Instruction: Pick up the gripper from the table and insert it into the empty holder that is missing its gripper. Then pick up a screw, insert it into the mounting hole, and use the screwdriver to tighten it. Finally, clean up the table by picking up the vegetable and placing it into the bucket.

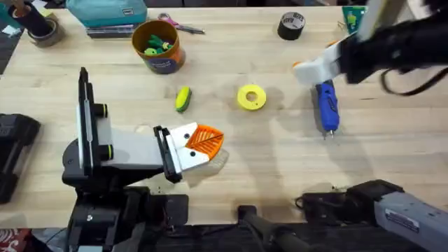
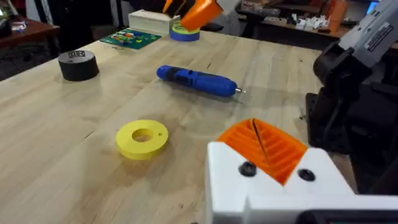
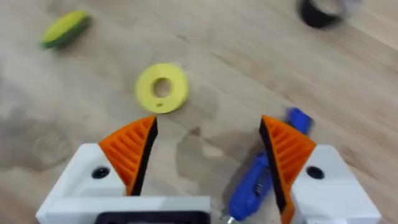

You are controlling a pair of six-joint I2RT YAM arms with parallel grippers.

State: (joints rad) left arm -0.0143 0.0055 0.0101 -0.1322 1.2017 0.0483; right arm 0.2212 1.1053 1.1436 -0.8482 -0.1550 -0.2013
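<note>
Blue and shiny, the screwdriver (image 1: pixel 327 106) lies flat on the wooden bench (image 1: pixel 280 161), just to the right of the yellow disc (image 1: pixel 252 97), with its thin silver tip pointing toward the robot. The right gripper (image 3: pixel 208 152) hangs above the screwdriver with its jaws wide open and nothing held; in its wrist view the blue handle shows under one orange pad. The vegetable (image 1: pixel 183 99) lies on the bench just to the left of the yellow disc. The bucket (image 1: pixel 157 45) stands farther back from the disc and to its left, with small green and yellow things inside. A black tape roll (image 1: pixel 291 26) sits at the far side of the bench, behind the disc and to its right. The left gripper (image 1: pixel 203 142) rests low near the bench, in front of the disc and the vegetable, with its orange pads pressed together and nothing between them.
</note>
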